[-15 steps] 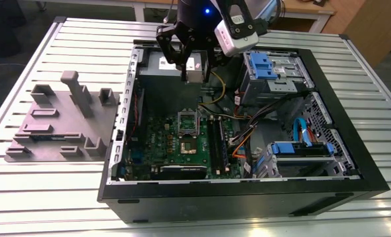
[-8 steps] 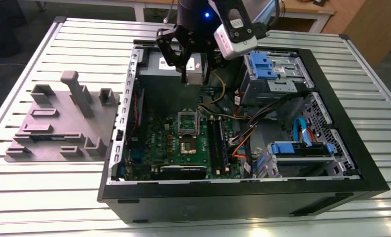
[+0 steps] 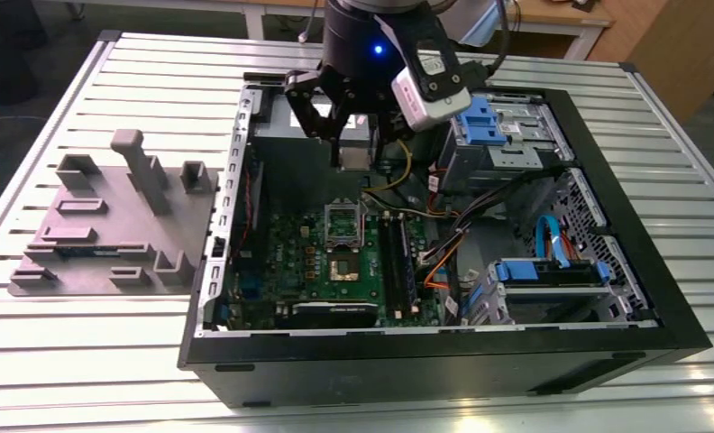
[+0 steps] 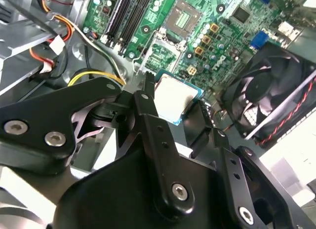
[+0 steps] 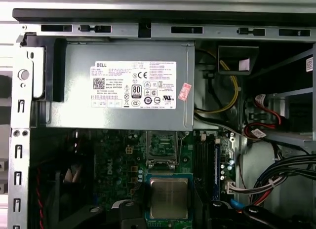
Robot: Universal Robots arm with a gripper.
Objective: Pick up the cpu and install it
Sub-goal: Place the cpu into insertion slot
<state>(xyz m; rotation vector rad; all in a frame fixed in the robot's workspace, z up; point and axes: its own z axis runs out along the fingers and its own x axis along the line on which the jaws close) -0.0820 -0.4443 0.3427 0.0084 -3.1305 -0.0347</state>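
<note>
My gripper (image 3: 354,159) hangs over the back of the open computer case (image 3: 645,298), shut on the cpu (image 3: 354,161). The cpu is a small square chip with a pale silvery top (image 4: 174,96), pinched by its edges between the black fingers (image 4: 146,98). In the first wrist view the cpu (image 5: 169,197) is level, held above the green motherboard (image 5: 113,165). The open socket (image 4: 183,19) lies on the motherboard (image 3: 333,289) below and ahead of the chip, its metal load plate (image 4: 160,50) swung up. The same socket (image 3: 343,264) is bare in the exterior view.
A large grey power supply box (image 5: 118,86) with a white label fills the case's back. Black memory sticks (image 3: 399,257) stand beside the socket, a black fan (image 4: 271,86) on its other side. Loose cables (image 3: 453,244) and blue drive bays (image 3: 550,271) fill the exterior view's right. A grey plastic fixture (image 3: 111,225) sits outside on the slatted table.
</note>
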